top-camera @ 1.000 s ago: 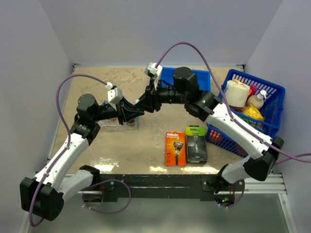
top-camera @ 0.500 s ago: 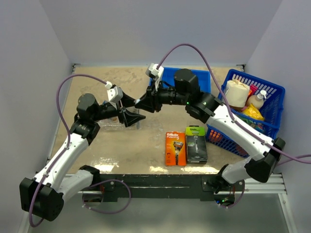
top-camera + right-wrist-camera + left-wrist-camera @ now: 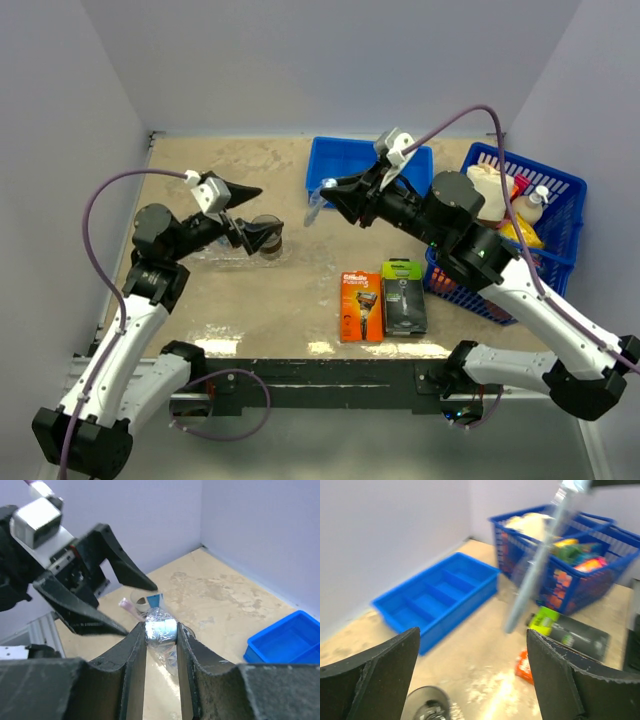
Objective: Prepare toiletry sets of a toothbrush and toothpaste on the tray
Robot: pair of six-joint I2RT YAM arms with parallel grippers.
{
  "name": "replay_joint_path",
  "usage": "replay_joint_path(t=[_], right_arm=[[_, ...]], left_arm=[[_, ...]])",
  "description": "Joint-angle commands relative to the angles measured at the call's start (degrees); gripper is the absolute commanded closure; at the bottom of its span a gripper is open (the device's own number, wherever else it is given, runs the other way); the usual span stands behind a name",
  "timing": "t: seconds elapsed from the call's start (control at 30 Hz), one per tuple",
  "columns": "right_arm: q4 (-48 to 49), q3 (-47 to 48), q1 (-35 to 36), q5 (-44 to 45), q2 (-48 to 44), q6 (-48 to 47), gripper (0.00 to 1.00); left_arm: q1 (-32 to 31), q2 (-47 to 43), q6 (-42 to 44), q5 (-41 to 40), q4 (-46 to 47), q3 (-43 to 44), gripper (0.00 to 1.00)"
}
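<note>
Here, left jaws gape near a cup (image 3: 267, 236); right jaws pinch the toothbrush (image 3: 160, 629) near the blue bin (image 3: 340, 165).

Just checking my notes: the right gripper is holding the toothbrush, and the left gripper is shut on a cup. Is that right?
Not quite. The left wrist view shows the left gripper open, with the cup ungripped below it. The right gripper does hold the toothbrush.
</note>
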Motion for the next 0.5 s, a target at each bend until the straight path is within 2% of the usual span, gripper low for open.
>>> replay_joint_path(t=[0.0,0.1,0.13,0.27,0.47], right_arm=[[6.1,-4.7,1.5,5.4,-1.0,-1.7,0.94],[7.8,-7.0,4.0,7.8,-1.1,-3.1,0.94],[7.8,-7.3,5.4,7.9,-1.0,-3.3,0.94],[17.6,-10.9,9.5,7.9,-1.0,-3.6,0.94],[30.0,-14.1,12.7,7.0,2.9,-3.1,0.95]], left_arm=[[4.2,-2.7,-0.2,-20.1,1.4,-0.6,0.07],[7.5,-1.8,-1.9,-29.4,-0.7,0.0,0.05],[8.3,-0.6,-2.4,-30.7,-2.4,0.7,0.05],[10.9,0.9,-4.7,-35.2,-4.2,1.5,0.05],[11.1,0.7,-4.0,-40.0,-5.2,0.9,0.05]])
